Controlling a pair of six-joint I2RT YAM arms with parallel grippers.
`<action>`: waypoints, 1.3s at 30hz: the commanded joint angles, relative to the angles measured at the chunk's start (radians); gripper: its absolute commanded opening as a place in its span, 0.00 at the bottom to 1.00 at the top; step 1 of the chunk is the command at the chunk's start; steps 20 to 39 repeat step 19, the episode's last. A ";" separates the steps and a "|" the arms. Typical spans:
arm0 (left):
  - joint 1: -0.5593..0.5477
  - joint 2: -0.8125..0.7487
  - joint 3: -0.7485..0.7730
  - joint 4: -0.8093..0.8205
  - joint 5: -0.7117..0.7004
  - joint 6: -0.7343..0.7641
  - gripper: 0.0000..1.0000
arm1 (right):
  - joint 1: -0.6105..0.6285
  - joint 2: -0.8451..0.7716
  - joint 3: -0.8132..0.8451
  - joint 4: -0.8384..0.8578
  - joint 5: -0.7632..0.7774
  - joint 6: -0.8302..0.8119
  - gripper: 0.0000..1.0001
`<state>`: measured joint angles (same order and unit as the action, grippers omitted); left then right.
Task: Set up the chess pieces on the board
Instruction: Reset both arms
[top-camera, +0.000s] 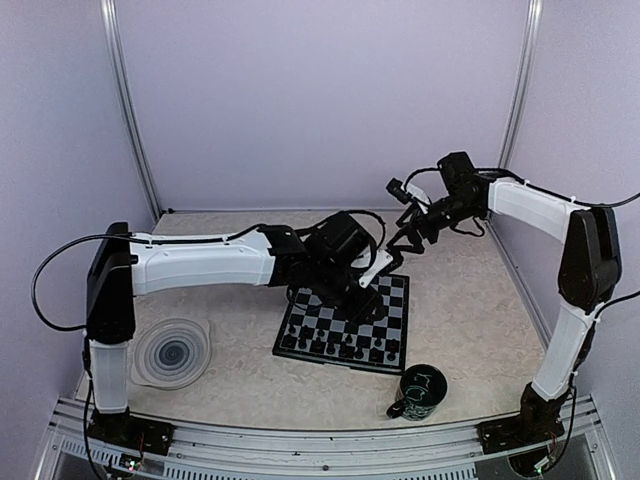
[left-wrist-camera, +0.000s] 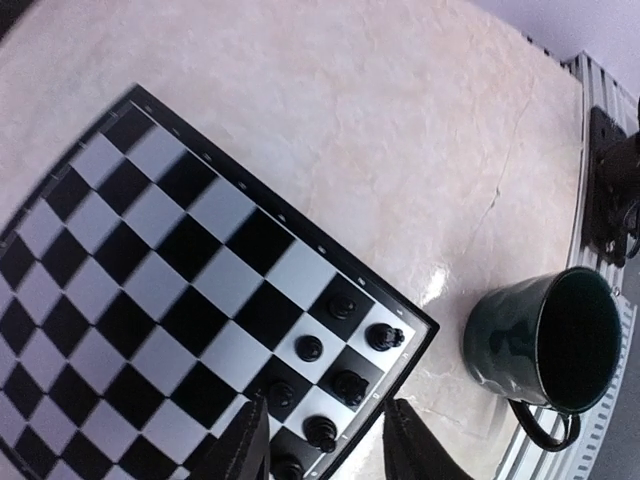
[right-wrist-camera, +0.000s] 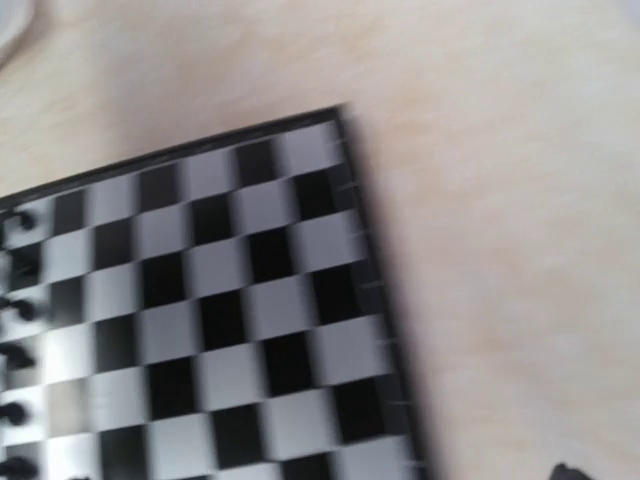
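Left fingers (left-wrist-camera: 250, 448) apart, well above the chess pieces near the board (left-wrist-camera: 130, 250) corner (right fingers (top-camera: 406, 234) apart too).

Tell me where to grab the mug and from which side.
Pinch the mug by its wall at the rim, coming straight down from above. It stands upright with its mouth open, so the wall can be straddled inside and out. Choose a stretch of rim away from the handle, which sticks out on one side and would likely get in the way.
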<state>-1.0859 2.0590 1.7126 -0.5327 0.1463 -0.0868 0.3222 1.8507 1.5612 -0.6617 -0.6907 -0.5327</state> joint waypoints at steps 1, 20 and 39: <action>0.103 -0.163 0.063 0.019 -0.064 0.024 0.43 | -0.014 -0.173 0.028 0.120 0.233 0.059 0.99; 0.458 -0.508 -0.225 0.279 -0.398 0.010 0.99 | -0.064 -0.557 -0.325 0.543 0.700 0.408 0.99; 0.458 -0.508 -0.225 0.279 -0.398 0.010 0.99 | -0.064 -0.557 -0.325 0.543 0.700 0.408 0.99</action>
